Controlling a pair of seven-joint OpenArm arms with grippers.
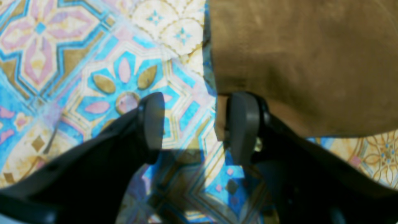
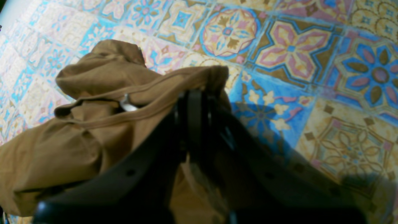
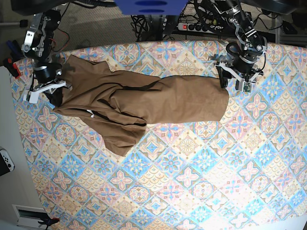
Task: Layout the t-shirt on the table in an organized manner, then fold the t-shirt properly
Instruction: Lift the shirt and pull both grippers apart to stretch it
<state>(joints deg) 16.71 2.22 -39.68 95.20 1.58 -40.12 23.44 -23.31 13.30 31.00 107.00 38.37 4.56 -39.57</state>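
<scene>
The tan-brown t-shirt (image 3: 144, 103) lies crumpled across the back of the patterned table (image 3: 192, 182), its hem end stretched toward the base view's right. My left gripper (image 3: 232, 79) is at that hem's far corner. In the left wrist view it (image 1: 198, 127) is open, and the shirt's corner (image 1: 295, 62) lies against the inner face of the right finger (image 1: 244, 127). My right gripper (image 3: 53, 93) is at the shirt's bunched left end. In the right wrist view it (image 2: 194, 102) is shut on a shirt edge (image 2: 102, 74) near the white tag (image 2: 127, 105).
A power strip (image 3: 192, 26) and cables lie behind the table's back edge. A blue object (image 3: 148, 5) hangs at the top centre. A white controller (image 3: 5, 160) lies off the table's left edge. Bare tablecloth stretches in front of the shirt.
</scene>
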